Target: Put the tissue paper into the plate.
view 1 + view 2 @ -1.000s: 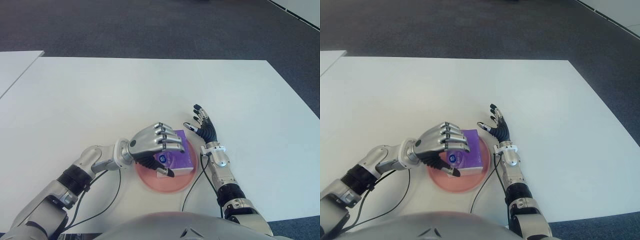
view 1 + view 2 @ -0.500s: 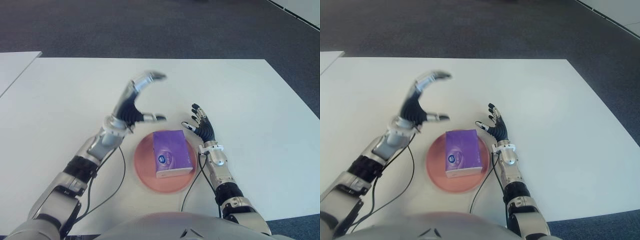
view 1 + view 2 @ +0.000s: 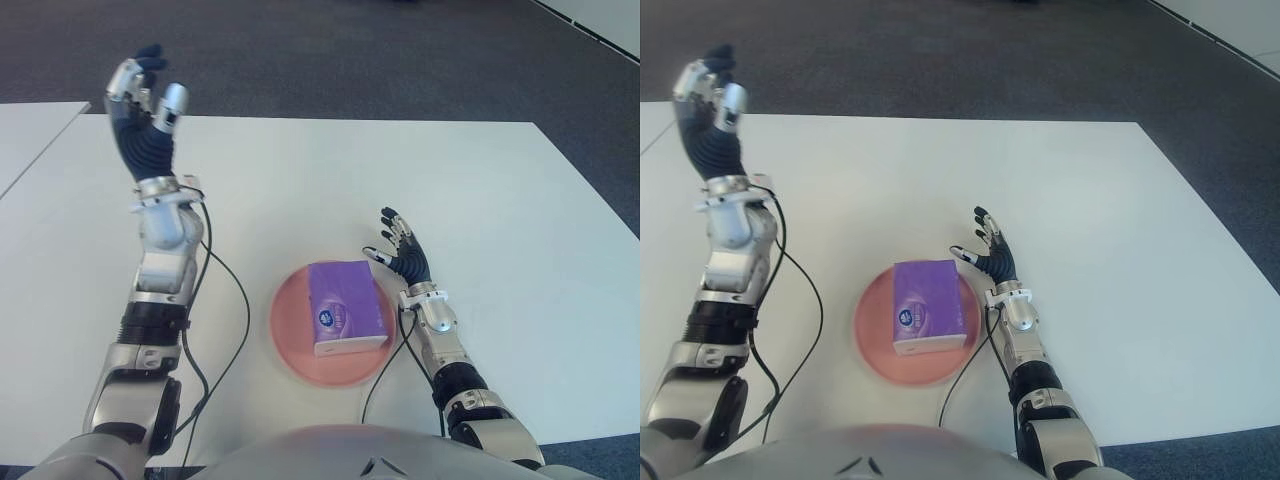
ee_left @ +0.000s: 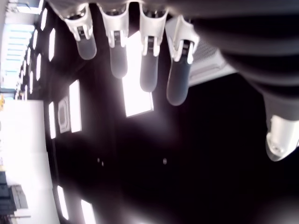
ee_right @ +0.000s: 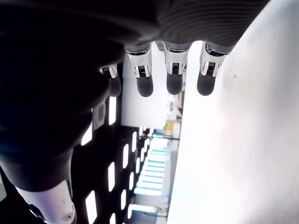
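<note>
Purple tissue pack (image 3: 345,305) lies flat inside the pink plate (image 3: 290,345), so I'd bring my raised, empty, open-fingered left hand (image 3: 143,130) down clear of it, leaving my spread right hand (image 3: 402,255) beside the plate.

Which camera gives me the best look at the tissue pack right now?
Either eye view: the purple tissue pack lies whole and unobstructed in the pink plate, beside the right hand. Neither wrist view shows it; each shows its own fingers and the room beyond.
</note>
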Tool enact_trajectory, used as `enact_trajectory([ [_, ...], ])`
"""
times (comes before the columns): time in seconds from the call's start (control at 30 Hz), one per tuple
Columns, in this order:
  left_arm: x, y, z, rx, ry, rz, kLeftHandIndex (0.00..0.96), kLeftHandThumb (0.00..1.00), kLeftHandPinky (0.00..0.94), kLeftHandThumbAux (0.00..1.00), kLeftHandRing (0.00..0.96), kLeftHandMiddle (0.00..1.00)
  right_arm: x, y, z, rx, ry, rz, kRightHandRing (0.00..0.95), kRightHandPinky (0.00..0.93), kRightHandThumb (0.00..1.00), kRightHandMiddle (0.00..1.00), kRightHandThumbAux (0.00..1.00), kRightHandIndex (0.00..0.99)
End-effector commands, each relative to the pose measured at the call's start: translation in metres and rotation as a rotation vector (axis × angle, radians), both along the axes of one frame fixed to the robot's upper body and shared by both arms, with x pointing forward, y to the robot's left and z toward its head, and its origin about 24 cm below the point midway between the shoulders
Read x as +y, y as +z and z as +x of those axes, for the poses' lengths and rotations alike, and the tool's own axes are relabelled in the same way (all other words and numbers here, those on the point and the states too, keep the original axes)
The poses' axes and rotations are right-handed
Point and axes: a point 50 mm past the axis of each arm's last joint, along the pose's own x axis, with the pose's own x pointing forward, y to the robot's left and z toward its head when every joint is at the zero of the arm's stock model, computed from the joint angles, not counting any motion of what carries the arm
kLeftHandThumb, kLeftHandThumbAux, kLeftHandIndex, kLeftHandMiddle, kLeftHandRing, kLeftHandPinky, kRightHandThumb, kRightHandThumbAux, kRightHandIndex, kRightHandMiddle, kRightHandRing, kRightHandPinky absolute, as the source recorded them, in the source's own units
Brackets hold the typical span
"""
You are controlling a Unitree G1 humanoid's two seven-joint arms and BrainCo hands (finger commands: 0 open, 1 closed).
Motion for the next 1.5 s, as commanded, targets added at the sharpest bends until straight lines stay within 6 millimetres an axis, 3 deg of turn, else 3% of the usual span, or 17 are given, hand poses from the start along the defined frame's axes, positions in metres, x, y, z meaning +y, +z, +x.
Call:
enact_trajectory([
  [0.03,0.006,-0.003,0.006,0.032,0.018,-0.07,0.359,0.137,0.096,0.488,0.163,0.24,-0.007,-0.047,-0.038,0.237,-0.033,0.002,0.0,0.0,0.0,0.0,0.773,0.021],
  [0.23,0.013,-0.014,0.012,0.093,0.095,-0.109,0.318,0.134,0.096,0.478,0.152,0.226,-0.007,-0.047,-0.039,0.232,-0.024,0.004,0.0,0.0,0.0,0.0,0.784,0.02],
  [0.4,0.006,-0.027,0.017,0.154,0.132,-0.121,0.351,0.182,0.109,0.509,0.17,0.255,-0.008,-0.048,-0.04,0.231,-0.015,0.003,0.0,0.0,0.0,0.0,0.796,0.02],
  [0.7,0.012,-0.093,0.019,0.414,0.125,-0.007,0.337,0.202,0.094,0.546,0.165,0.255,-0.008,-0.048,-0.039,0.229,-0.002,-0.009,0.0,0.007,0.0,0.0,0.8,0.028],
  [0.8,0.011,-0.106,0.017,0.461,0.103,0.019,0.314,0.188,0.093,0.55,0.162,0.246,-0.008,-0.048,-0.039,0.229,0.0,-0.01,0.0,0.008,0.0,0.0,0.798,0.029],
  [1.03,-0.005,-0.148,0.0,0.625,0.022,0.132,0.182,0.115,0.046,0.613,0.117,0.175,-0.007,-0.048,-0.039,0.229,-0.001,0.0,0.0,0.003,0.0,0.0,0.802,0.027],
  [1.27,-0.033,-0.159,-0.019,0.661,-0.028,0.175,0.066,0.089,0.03,0.622,0.044,0.075,-0.007,-0.049,-0.039,0.232,-0.001,0.005,0.0,0.0,0.0,0.0,0.796,0.026],
  [1.5,-0.036,-0.166,-0.025,0.739,-0.064,0.205,0.011,0.093,0.03,0.61,0.003,0.01,-0.006,-0.047,-0.04,0.217,0.002,-0.002,0.0,0.0,0.0,0.0,0.78,0.026],
])
